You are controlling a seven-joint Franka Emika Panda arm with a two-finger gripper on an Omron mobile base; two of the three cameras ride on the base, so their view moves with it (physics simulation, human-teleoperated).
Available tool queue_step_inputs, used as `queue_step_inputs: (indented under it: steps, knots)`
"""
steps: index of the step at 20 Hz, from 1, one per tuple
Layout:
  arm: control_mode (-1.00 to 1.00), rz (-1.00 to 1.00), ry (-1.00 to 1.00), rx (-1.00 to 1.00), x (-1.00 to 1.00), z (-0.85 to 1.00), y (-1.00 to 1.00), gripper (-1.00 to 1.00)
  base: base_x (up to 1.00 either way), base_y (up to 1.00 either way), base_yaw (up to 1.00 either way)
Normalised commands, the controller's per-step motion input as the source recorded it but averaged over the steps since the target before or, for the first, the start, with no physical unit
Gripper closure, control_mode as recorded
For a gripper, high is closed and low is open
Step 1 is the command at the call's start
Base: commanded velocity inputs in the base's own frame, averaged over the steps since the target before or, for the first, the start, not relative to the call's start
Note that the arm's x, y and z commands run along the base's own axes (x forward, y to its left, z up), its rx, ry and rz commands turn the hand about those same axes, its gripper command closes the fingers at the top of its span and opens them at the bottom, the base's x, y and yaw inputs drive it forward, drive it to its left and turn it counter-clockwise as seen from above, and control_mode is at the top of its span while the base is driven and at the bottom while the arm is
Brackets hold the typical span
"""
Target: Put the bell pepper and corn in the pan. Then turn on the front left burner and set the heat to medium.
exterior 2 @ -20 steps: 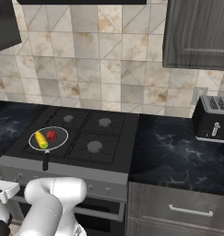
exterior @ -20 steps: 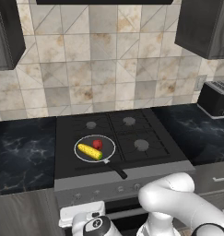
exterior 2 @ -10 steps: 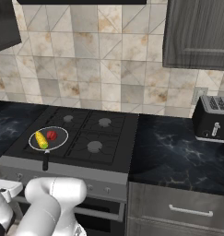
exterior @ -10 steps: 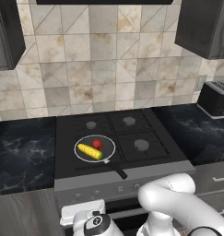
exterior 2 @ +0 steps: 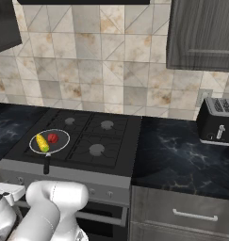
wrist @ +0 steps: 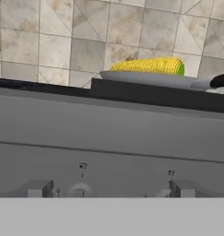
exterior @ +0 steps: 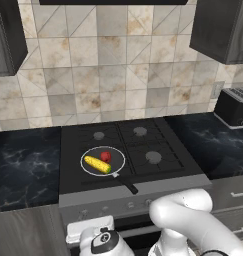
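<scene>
On stove: corn (exterior: 97, 164) and pepper (exterior: 106, 156) lie in pan (exterior: 120, 155)
Pincer: wide, empty, low before knobs (wrist: 38, 188)
Tip: pick front-left knob, turn halfway

Small marks above the stove's knobs (wrist: 82, 166) are too blurred to read.
</scene>
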Motion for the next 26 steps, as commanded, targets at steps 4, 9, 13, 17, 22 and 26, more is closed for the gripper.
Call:
queue_step_inputs:
  steps: [4,9,13,17,22,26]
  knots:
    - [-1.00,0.02,0.00,0.00,0.01,-0.29,0.00,-1.00,0.00,0.00,0.00]
    - [-1.00,0.03,0.00,0.00,0.03,-0.04,0.00,-1.00,0.00,0.00,0.00]
    - [-1.00,0.03,0.00,0.00,0.18,0.00,0.00,-1.00,0.00,0.00,0.00]
    - [-1.00,0.03,0.00,0.00,0.31,0.00,0.00,-1.00,0.00,0.00,0.00]
    - [-1.00,0.02,0.00,0.00,0.12,-0.03,0.00,-1.00,0.00,0.00,0.00]
    - [-1.00,0.02,0.00,0.00,0.00,-0.16,0.07,-1.00,0.00,0.00,0.00]
